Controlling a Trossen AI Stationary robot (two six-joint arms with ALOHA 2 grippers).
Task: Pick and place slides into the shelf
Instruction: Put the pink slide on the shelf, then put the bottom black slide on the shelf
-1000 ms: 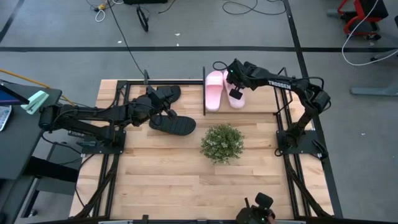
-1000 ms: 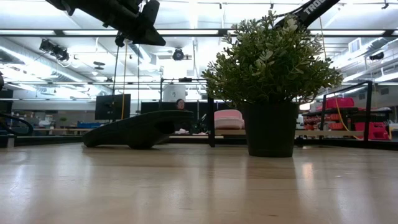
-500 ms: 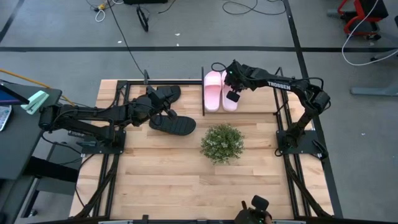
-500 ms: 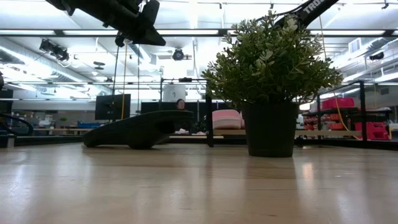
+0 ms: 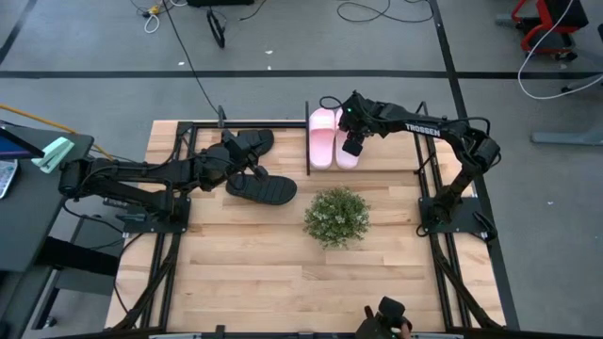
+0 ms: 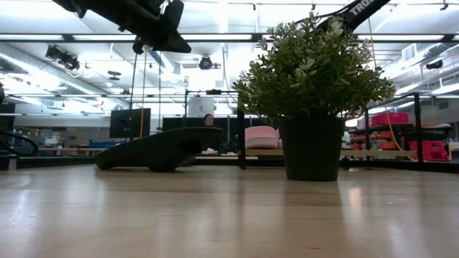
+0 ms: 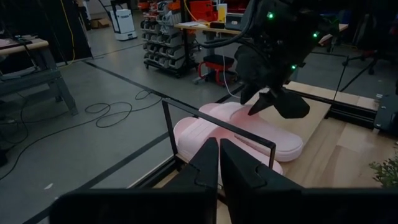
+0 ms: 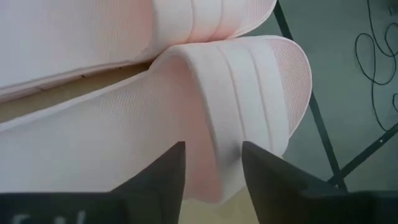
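Two pale pink slides [image 5: 323,137] [image 5: 345,153] lie side by side in the left part of the shelf [image 5: 308,141], soles down on it. My right gripper [image 8: 211,168] stands open above the right one, its fingers on either side of the strap [image 8: 233,106]. One black slide [image 5: 254,143] lies on the table left of the shelf, partly hidden by my left arm. The other black slide [image 5: 266,189] rests on the table in front of it. My left gripper [image 7: 219,152] hovers shut above the black slides, holding nothing. My right gripper comes at the right pink slide from above, slanting down, with one finger [image 8: 163,177] on each side of the strap's edge [image 8: 214,155]. I cannot tell whether the fingers still touch the strap. The slide lies flat in the shelf.
A potted green plant [image 5: 336,216] stands on the table in front of the pink slides and fills the middle of the low view [image 6: 312,79]. The shelf's upright post [image 6: 242,136] stands between the black and the pink slides. Bare wood lies toward the near edge.
The right pink slide has swung its near end toward the table's left and now lies parallel against the other pink slide. My right gripper has tipped a little above it, staying over the strap.
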